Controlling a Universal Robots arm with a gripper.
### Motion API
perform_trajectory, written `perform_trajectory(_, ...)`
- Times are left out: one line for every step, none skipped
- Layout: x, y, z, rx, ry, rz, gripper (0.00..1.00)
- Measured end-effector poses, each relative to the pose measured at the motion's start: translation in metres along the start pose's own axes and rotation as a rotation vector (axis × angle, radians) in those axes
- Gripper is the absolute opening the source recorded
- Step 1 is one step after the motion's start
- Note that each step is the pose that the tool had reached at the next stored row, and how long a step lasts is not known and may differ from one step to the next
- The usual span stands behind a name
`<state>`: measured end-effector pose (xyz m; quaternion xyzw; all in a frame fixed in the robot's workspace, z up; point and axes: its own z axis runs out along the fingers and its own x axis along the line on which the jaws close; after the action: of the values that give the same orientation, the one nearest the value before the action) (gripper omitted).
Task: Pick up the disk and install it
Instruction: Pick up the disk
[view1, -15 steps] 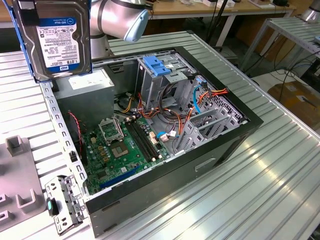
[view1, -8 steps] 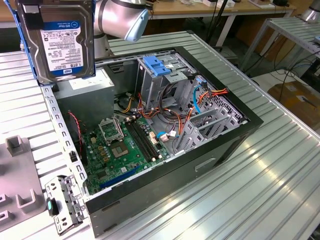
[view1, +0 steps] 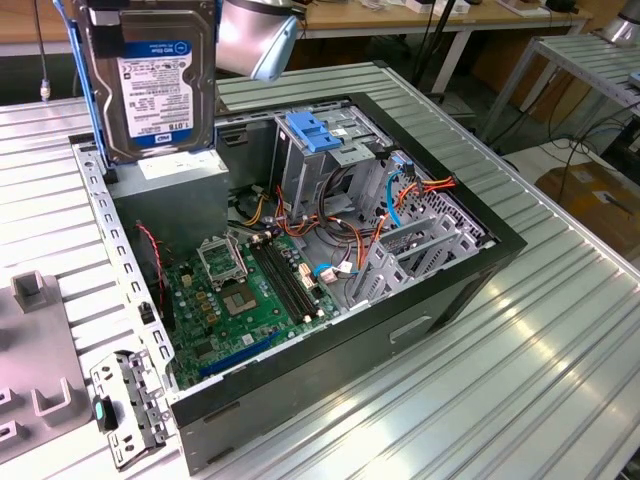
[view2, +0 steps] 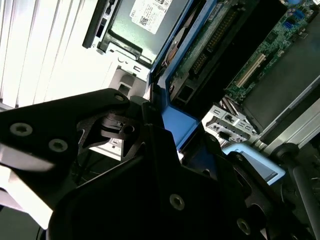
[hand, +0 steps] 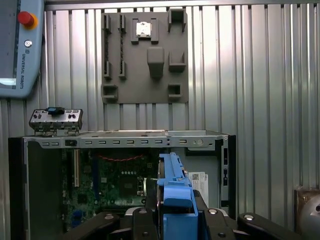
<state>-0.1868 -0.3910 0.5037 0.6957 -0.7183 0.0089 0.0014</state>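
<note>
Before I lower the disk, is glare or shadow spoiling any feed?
Exterior view: glare streaks the table on the exterior view's right; the held disk is evenly lit. Second wrist view: the table is blown out white, the gripper nearly black. First wrist view: even light, the case dim inside.

We are seeing the disk (view1: 150, 85) running off the exterior view's top edge, the arm (view1: 258, 38) being cropped there too, the gripper (hand: 173, 212) covering the disk's near end in the first wrist view, a pendant (hand: 17, 50) being cut by its edge.
</note>
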Motion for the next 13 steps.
perform_trajectory(0.0,-0.0018,0.0,0.0,0.0,0.0,0.37)
perform_trajectory(-0.0001,-0.0035,0.0001,0.0001,0.0,0.0,0.37)
perform_trajectory(-0.0002,-0.0057,0.0002,0.0,0.0002,0.0,0.37)
perform_trajectory(-0.0002,-0.0071,0.0002,0.0,0.0003,0.0,0.37)
perform_trajectory(-0.0003,-0.0094,0.0003,0.0001,0.0002,0.0,0.37)
perform_trajectory(-0.0004,-0.0111,0.0003,0.0,0.0003,0.0,0.37)
perform_trajectory(-0.0004,-0.0138,0.0004,0.0,0.0003,0.0,0.37)
perform_trajectory(-0.0005,-0.0161,0.0005,0.0001,0.0004,0.0,0.37)
perform_trajectory(-0.0006,-0.0179,0.0006,0.0,0.0003,0.0,0.37)
perform_trajectory(-0.0006,-0.0201,0.0007,0.0,0.0004,0.0,0.37)
perform_trajectory(-0.0007,-0.0216,0.0007,0.0001,0.0004,0.0,0.37)
perform_trajectory(-0.0007,-0.0227,0.0007,0.0,0.0004,0.0,0.37)
perform_trajectory(-0.0008,-0.0236,0.0008,0.0,0.0004,0.0,0.37)
